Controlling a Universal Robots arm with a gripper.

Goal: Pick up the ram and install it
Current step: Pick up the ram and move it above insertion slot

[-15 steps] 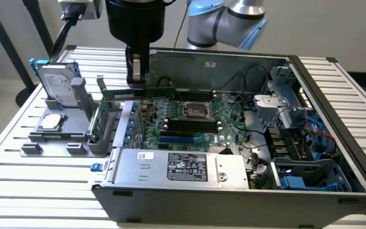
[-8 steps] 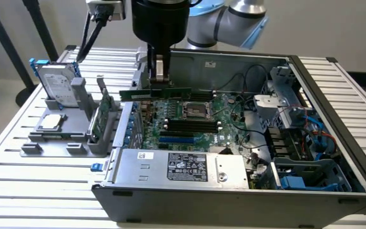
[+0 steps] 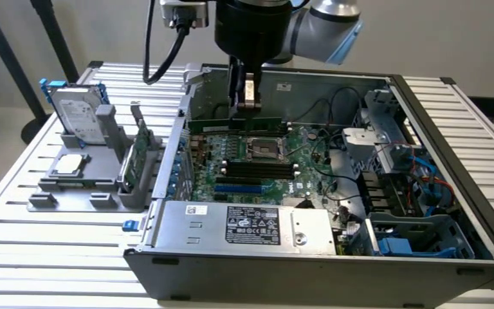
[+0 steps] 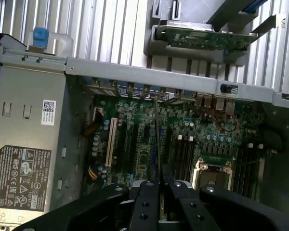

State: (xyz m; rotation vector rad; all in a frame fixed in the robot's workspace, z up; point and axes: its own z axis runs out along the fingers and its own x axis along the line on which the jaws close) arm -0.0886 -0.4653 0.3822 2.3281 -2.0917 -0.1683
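Note:
My gripper (image 3: 247, 109) hangs inside the open computer case, shut on the ram (image 3: 213, 121). The ram is a thin green stick, held level and lengthwise a little above the motherboard (image 3: 229, 145). It hovers over the far part of the board, beyond the CPU socket (image 3: 262, 149) and the black memory slots (image 3: 260, 169). In the wrist view the ram (image 4: 157, 144) appears edge-on as a thin dark line running out from between the black fingers (image 4: 147, 202) of the gripper (image 4: 159, 190). Long slots (image 4: 180, 154) lie beneath and beside it.
A silver power supply (image 3: 247, 225) fills the case's near side, and drive cages with blue cables (image 3: 401, 193) sit at the exterior view's right. Outside the case, a grey holder (image 3: 75, 187) carries a silver hard drive (image 3: 80, 116) and a green expansion card (image 3: 139, 151).

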